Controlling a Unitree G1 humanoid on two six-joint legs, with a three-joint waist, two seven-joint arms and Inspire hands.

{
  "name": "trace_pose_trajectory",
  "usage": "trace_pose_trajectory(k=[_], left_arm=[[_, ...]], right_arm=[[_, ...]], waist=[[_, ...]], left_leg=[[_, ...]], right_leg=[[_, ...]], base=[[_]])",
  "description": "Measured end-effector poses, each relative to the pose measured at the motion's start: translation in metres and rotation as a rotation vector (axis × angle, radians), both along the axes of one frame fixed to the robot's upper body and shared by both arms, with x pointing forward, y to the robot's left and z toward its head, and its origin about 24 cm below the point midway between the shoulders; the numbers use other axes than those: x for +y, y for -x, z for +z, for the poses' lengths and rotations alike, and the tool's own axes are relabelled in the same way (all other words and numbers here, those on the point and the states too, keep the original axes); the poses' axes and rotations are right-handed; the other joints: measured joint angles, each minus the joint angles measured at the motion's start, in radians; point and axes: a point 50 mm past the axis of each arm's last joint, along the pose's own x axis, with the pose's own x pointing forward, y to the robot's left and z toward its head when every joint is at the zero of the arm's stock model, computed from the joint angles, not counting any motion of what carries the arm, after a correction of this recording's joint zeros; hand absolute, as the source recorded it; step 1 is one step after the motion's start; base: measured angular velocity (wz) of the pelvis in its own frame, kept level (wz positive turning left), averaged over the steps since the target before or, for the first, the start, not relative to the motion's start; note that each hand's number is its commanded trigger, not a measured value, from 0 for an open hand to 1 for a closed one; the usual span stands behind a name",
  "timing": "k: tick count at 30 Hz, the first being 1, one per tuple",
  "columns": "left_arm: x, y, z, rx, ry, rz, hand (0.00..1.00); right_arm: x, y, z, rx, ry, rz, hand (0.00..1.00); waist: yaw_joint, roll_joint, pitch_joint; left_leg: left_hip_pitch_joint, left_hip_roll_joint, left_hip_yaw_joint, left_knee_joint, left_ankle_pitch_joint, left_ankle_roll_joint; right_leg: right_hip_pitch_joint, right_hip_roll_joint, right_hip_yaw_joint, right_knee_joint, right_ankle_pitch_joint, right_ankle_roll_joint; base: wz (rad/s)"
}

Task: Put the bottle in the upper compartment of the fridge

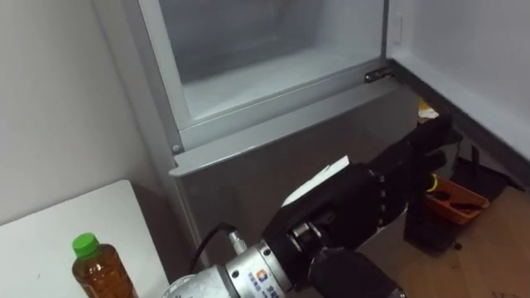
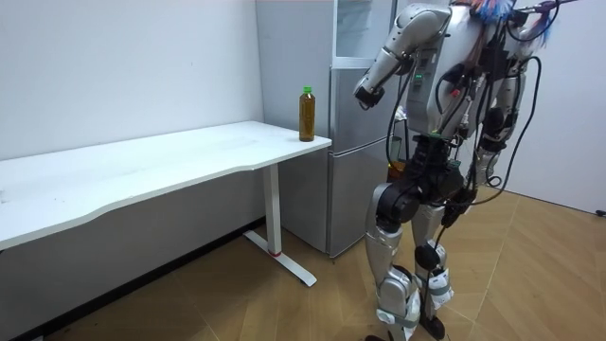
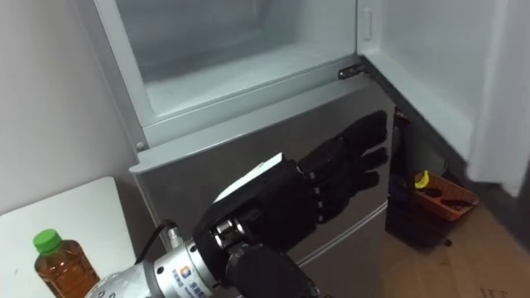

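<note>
Bottle [image 1: 99, 269] stands upright at lower left on the table [image 1: 50, 232] corner, well apart from the left hand; looks like stiff, slick plastic, nearly full so a bit hefty; I'd grab it mid-body, below the green cap. Left hand [image 1: 373, 194] reaches out flat and empty, fingers straight together, before the fridge [image 1: 248, 165] lower door; upper compartment's open.

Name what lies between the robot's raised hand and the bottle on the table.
Nothing loose: in the left eye view, the left hand and the bottle are parted by the closed lower fridge door and a bare strip of white table.
</note>
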Motion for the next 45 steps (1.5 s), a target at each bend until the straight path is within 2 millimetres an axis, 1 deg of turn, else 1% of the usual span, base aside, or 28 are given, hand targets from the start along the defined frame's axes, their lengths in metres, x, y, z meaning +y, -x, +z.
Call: trace_pose_trajectory(k=[4,11,17,20,23,26,27,28,30,31,32,34,36,38,39,40,42,43,45], left_arm=[[-0.002,0.001,-0.003,0.002,-0.017,-0.03,0.0],[-0.003,0.0,-0.01,0.013,-0.041,-0.059,0.0],[-0.002,-0.005,-0.018,0.015,-0.094,-0.029,0.0],[-0.001,-0.006,-0.024,0.024,-0.12,-0.015,0.0],[0.001,-0.005,-0.033,0.041,-0.146,-0.01,0.0],[0.002,-0.004,-0.048,0.089,-0.177,-0.008,0.0],[0.003,-0.003,-0.058,0.117,-0.2,-0.005,0.0],[0.004,-0.001,-0.069,0.15,-0.226,-0.003,0.0],[0.006,0.006,-0.082,0.211,-0.238,-0.002,0.0],[0.009,0.01,-0.09,0.24,-0.247,0.0,0.0],[0.01,0.011,-0.093,0.249,-0.251,0.003,0.0],[0.012,0.015,-0.1,0.279,-0.271,0.009,0.0],[0.012,0.016,-0.103,0.279,-0.285,0.015,0.0],[0.016,0.018,-0.107,0.3,-0.282,0.029,0.0],[0.021,0.021,-0.113,0.321,-0.289,0.052,0.0],[0.026,0.025,-0.123,0.359,-0.299,0.07,0.0],[0.031,0.03,-0.137,0.401,-0.337,0.091,0.0],[0.035,0.032,-0.144,0.418,-0.368,0.103,0.0],[0.04,0.033,-0.151,0.435,-0.399,0.122,0.0]], right_arm=[[0.002,0.0,0.0,0.002,-0.004,0.008,0.0],[0.003,-0.002,-0.001,0.0,-0.005,0.016,0.0],[0.003,-0.002,-0.001,0.0,-0.003,0.018,0.0],[0.003,-0.002,-0.001,0.0,-0.003,0.019,0.0],[0.004,-0.002,-0.001,0.0,0.003,0.014,0.0],[0.006,-0.004,-0.001,0.0,0.008,0.022,0.0],[0.008,-0.006,-0.002,-0.003,0.005,0.024,0.0],[0.01,-0.007,-0.002,-0.005,0.001,0.027,0.0],[0.013,-0.007,-0.003,-0.006,-0.004,0.024,0.0],[0.015,-0.007,-0.004,-0.006,-0.008,0.022,0.0],[0.016,-0.007,-0.004,-0.005,-0.01,0.022,0.0],[0.016,-0.007,-0.004,-0.005,-0.012,0.022,0.0],[0.017,-0.006,-0.004,-0.005,-0.013,0.021,0.0],[0.018,-0.006,-0.005,-0.005,-0.015,0.019,0.0],[0.019,-0.005,-0.005,-0.002,-0.019,0.016,0.0],[0.021,-0.002,-0.006,0.002,-0.023,0.013,0.0],[0.022,-0.001,-0.006,0.005,-0.023,0.018,0.0],[0.022,-0.002,-0.006,0.003,-0.023,0.022,0.0],[0.023,-0.001,-0.006,0.002,-0.025,0.021,0.0]], waist=[[0.002,-0.005,0.0033],[0.002,-0.005,0.0034],[0.003,-0.005,0.0033],[0.004,-0.006,0.003],[0.005,-0.008,0.0032],[0.016,-0.016,0.0032],[0.015,-0.023,0.0042],[0.014,-0.031,0.0019],[0.013,-0.04,-0.0024],[0.015,-0.047,-0.0017],[0.017,-0.05,-0.0016],[0.031,-0.054,-0.0016],[0.044,-0.054,-0.0017],[0.048,-0.054,-0.0024],[0.049,-0.058,-0.005],[0.058,-0.064,-0.0074],[0.074,-0.071,-0.0082],[0.084,-0.073,-0.007],[0.104,-0.078,-0.0055]], left_leg=[[-0.001,0.0,0.003,0.0,0.0,0.0],[-0.003,0.0,-0.001,0.002,0.0,0.0],[-0.002,0.0,-0.005,0.006,0.0,0.0],[-0.001,0.0,-0.006,0.006,0.0,0.0],[-0.004,-0.001,-0.017,0.008,0.0,0.0],[-0.004,0.0,-0.021,0.008,0.002,-0.001],[-0.003,0.0,-0.026,0.01,0.002,-0.002],[-0.003,0.0,-0.032,0.01,0.003,-0.002],[-0.009,0.0,-0.044,0.011,0.003,-0.003],[-0.015,0.0,-0.05,0.014,0.004,-0.004],[-0.018,0.001,-0.052,0.017,0.004,-0.004],[-0.023,0.0,-0.058,0.018,0.004,-0.004],[-0.024,0.0,-0.059,0.018,0.004,-0.004],[-0.03,-0.001,-0.068,0.018,0.004,-0.005],[-0.032,-0.001,-0.076,0.019,0.006,-0.006],[-0.029,0.0,-0.078,0.019,0.008,-0.009],[-0.025,0.001,-0.081,0.019,0.008,-0.01],[-0.023,0.001,-0.085,0.021,0.009,-0.011],[-0.02,0.001,-0.088,0.022,0.008,-0.011]], right_leg=[[-0.003,0.0,0.001,0.0,0.0,0.0],[-0.002,0.0,0.0,-0.002,0.0,0.0],[0.001,0.0,-0.002,-0.001,0.0,0.0],[0.002,0.0,-0.002,0.001,0.0,0.0],[0.001,0.0,-0.002,0.002,-0.001,0.0],[0.002,0.0,-0.005,0.004,-0.002,-0.001],[0.009,0.0,-0.011,0.001,-0.002,-0.001],[0.01,0.0,-0.016,0.0,-0.003,-0.003],[0.011,0.0,-0.027,-0.001,-0.004,-0.004],[0.011,0.0,-0.032,-0.001,-0.005,-0.005],[0.01,0.0,-0.034,-0.002,-0.005,-0.005],[0.01,-0.001,-0.04,-0.003,-0.005,-0.005],[0.009,-0.001,-0.041,-0.004,-0.006,-0.005],[0.016,-0.002,-0.052,-0.004,-0.007,-0.005],[0.02,-0.002,-0.056,-0.004,-0.008,-0.007],[0.024,-0.001,-0.058,-0.004,-0.01,-0.009],[0.028,0.0,-0.059,-0.003,-0.015,-0.01],[0.027,0.0,-0.061,-0.002,-0.016,-0.011],[0.026,-0.001,-0.065,-0.001,-0.017,-0.011]], base=[[-0.01],[0.0],[0.0],[0.0],[0.04],[0.02],[0.12],[0.13],[0.17],[0.17],[0.13],[0.07],[0.04],[0.12],[0.13],[0.08],[0.05],[0.08],[0.06]])
